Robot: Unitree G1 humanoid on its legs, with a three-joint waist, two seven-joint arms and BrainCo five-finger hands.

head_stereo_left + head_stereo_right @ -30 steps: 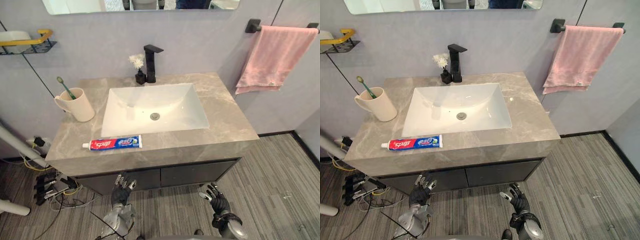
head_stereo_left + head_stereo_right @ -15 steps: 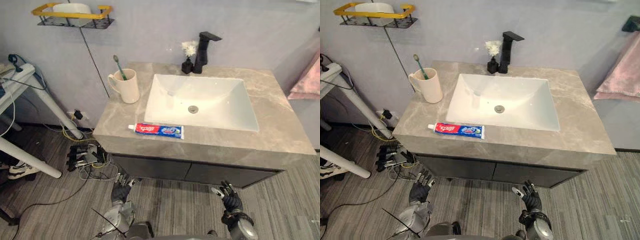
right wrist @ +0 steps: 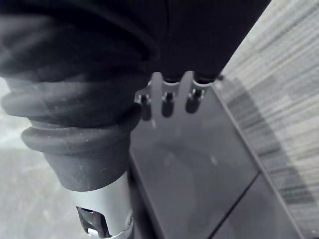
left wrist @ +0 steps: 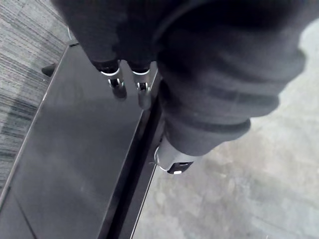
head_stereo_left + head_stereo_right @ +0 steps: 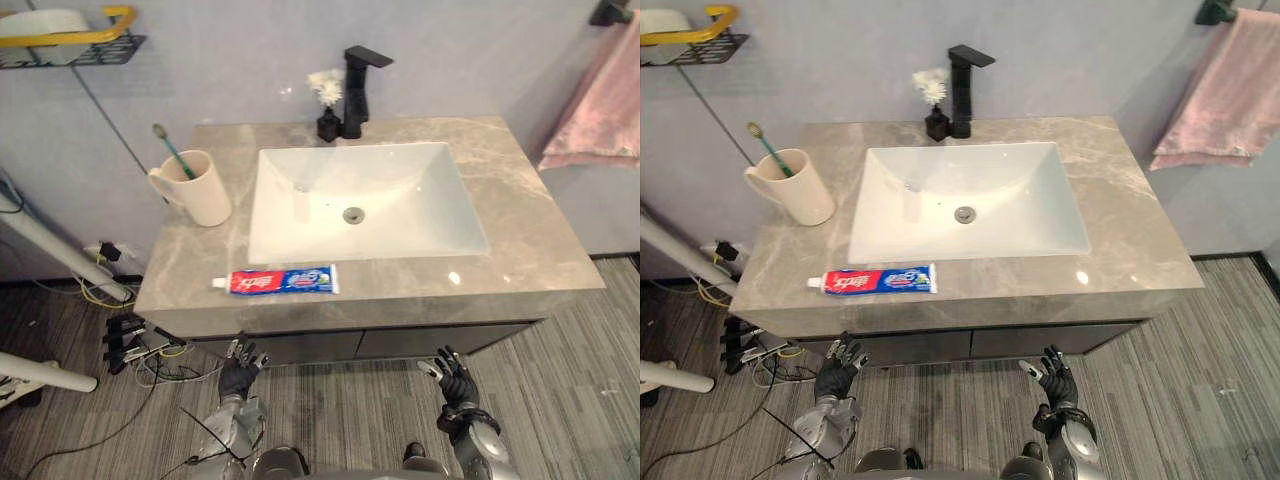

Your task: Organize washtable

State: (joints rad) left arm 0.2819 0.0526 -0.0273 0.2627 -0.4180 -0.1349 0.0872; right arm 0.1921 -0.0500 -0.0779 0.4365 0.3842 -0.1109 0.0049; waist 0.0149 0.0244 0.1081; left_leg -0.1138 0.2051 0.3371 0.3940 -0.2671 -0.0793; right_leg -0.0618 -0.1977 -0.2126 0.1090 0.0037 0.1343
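left hand (image 5: 240,366): low, fingers spread, empty
right hand (image 5: 453,378): spread, empty
toothpaste (image 5: 280,281): near left edge
cup (image 5: 203,190): far left

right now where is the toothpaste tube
In the left eye view the toothpaste tube lies flat on the countertop near its front edge, left of centre, in front of the sink.

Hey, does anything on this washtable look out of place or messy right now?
The toothpaste tube lies loose on the countertop in front of the sink, apart from the cup holding the toothbrush. Nothing looks spilled or damaged.
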